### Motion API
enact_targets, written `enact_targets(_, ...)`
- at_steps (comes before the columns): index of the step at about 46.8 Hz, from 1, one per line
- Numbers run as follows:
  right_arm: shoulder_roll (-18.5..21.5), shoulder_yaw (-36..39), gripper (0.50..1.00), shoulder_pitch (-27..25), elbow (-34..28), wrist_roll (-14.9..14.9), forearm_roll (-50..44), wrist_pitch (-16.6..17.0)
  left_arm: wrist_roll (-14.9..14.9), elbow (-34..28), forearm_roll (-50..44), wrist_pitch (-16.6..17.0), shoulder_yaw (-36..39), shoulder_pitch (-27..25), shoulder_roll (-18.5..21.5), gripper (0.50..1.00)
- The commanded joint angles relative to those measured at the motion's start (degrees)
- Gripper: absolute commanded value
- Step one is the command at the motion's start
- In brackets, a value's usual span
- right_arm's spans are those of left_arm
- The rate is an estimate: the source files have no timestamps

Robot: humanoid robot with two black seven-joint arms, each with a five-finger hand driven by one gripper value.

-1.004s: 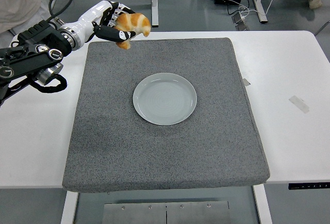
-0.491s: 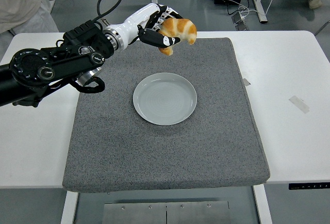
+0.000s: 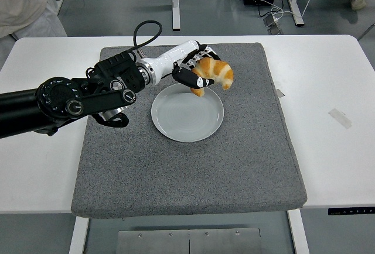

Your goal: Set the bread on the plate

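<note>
The left hand (image 3: pixel 196 69) is clamped on the bread (image 3: pixel 214 73), its fingers curled around the golden, crescent-shaped piece. The bread is held in the air over the far right rim of the plate (image 3: pixel 179 122), clear of its surface. The plate is set near the middle of a grey mat (image 3: pixel 187 172), which is laid on the table (image 3: pixel 334 148).

No readable text, no labels, no numbers — nothing legible anywhere.
</note>
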Motion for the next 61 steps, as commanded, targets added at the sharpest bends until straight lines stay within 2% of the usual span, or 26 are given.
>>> enact_targets(1, 0.0, 0.0, 1.0, 0.0, 0.0, 0.0, 0.0, 0.0, 0.0, 0.9, 1.5, 0.1, 0.3, 0.9, 0.1, 0.5)
enact_targets(19, 0.0, 0.0, 1.0, -0.2, 0.0, 0.0, 0.0, 0.0, -0.9, 3.6, 7.5, 0.2, 0.5, 7.1, 0.0, 0.5)
enact_targets(61, 0.0, 0.0, 1.0, -0.2, 0.0, 0.0, 0.0, 0.0, -1.1, 6.1, 7.5, 0.2, 0.5, 10.9, -0.2, 0.5)
